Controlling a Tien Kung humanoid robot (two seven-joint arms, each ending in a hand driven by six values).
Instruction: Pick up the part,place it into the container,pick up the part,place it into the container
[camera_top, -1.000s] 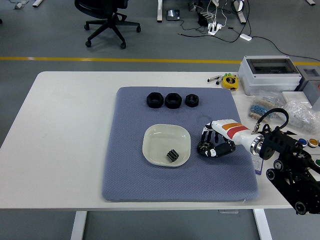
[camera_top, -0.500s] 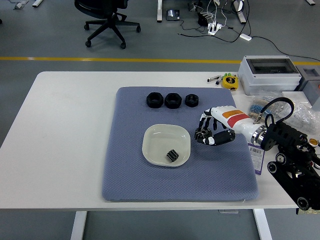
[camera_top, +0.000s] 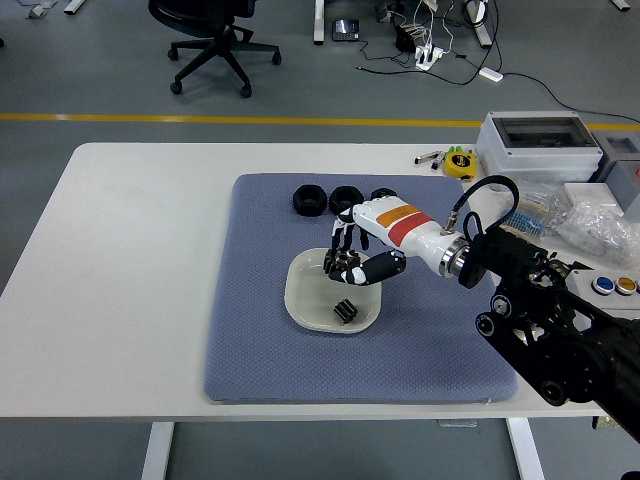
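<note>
— Over the white dish (camera_top: 300, 300), what do you see?

— Right robot hand (camera_top: 350, 262), reaching in from the right, above the dish's far half. Its fingers are curled around a small black gear-like part (camera_top: 349, 275), held above the dish floor, near the far rim.

— Anything in the dish already?

— One black part (camera_top: 344, 311) lies on the dish floor, toward the near right corner, just below the robot hand and apart from it.

— How much room around the dish?

— It sits about mid-way on a blue-grey mat (camera_top: 250, 350). Bare mat lies open to the left, to the near side and to the right of the dish. The mat's near edge stops just short of the worktop (camera_top: 130, 260) edge; left of the mat the worktop is a wide bare strip.

— And the far side?

— Two black nuts (camera_top: 310, 200) (camera_top: 345, 199) lie in a row near the mat's far edge, with a third piece (camera_top: 383, 193) partly hidden behind the wrist. They lie apart from the dish.

— The right side?

— Crowded: a grey box with a clear lid (camera_top: 535, 145), plastic bags (camera_top: 600, 220) and a yellow tape measure (camera_top: 459, 163) sit off the mat at the far right.
</note>
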